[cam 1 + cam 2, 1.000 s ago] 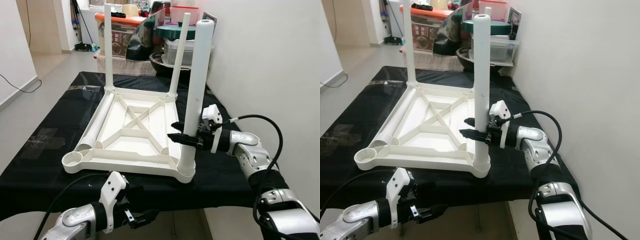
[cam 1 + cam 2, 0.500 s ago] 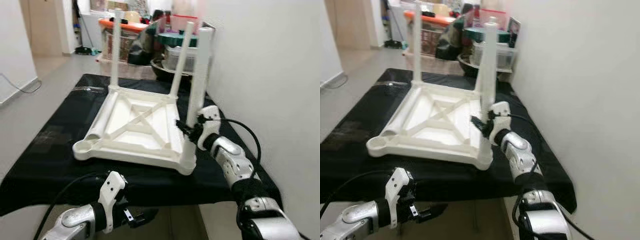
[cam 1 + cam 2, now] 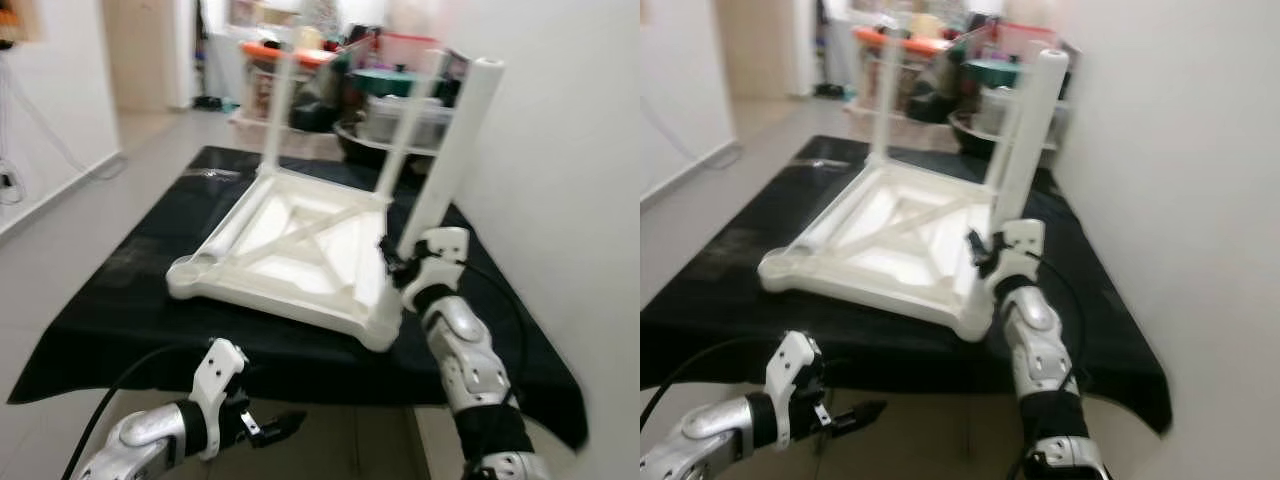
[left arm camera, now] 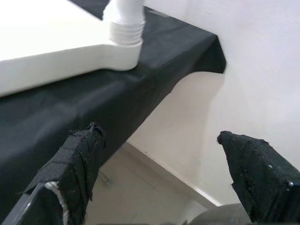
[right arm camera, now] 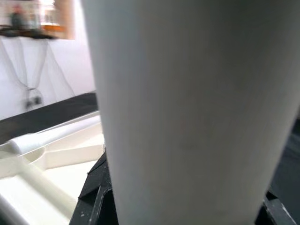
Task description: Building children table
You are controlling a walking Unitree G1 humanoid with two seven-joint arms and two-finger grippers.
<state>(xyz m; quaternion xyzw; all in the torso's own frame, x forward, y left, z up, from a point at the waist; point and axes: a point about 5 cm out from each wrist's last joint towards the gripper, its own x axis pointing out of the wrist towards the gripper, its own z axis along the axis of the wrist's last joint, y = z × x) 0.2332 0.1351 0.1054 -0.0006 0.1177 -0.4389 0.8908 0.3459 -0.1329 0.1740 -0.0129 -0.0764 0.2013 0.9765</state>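
Observation:
A white children's table (image 3: 270,300) lies upside down on a black-covered table (image 3: 120,300). Two legs stand in its far corners. A third white leg (image 3: 450,160) rises from the near right corner, leaning right, and my right gripper (image 3: 395,262) is shut on it low down, just above the socket. The right wrist view has this leg (image 5: 187,117) pressed close between the black fingers (image 5: 93,197). A loose leg (image 3: 225,225) lies along the tabletop's left side, and the near left socket (image 3: 185,268) is empty. My left gripper (image 3: 275,428) hangs open below the front edge, holding nothing (image 4: 157,136).
A white wall (image 3: 570,200) runs close along the right side of the black table. Behind it stand an orange-lidded box (image 3: 275,52), a dark bowl and plastic containers (image 3: 400,110). Open floor (image 3: 80,200) lies to the left.
The whole picture has shifted and blurred, so the camera has moved. My right gripper stays clamped on the near right leg. The left arm still hangs low.

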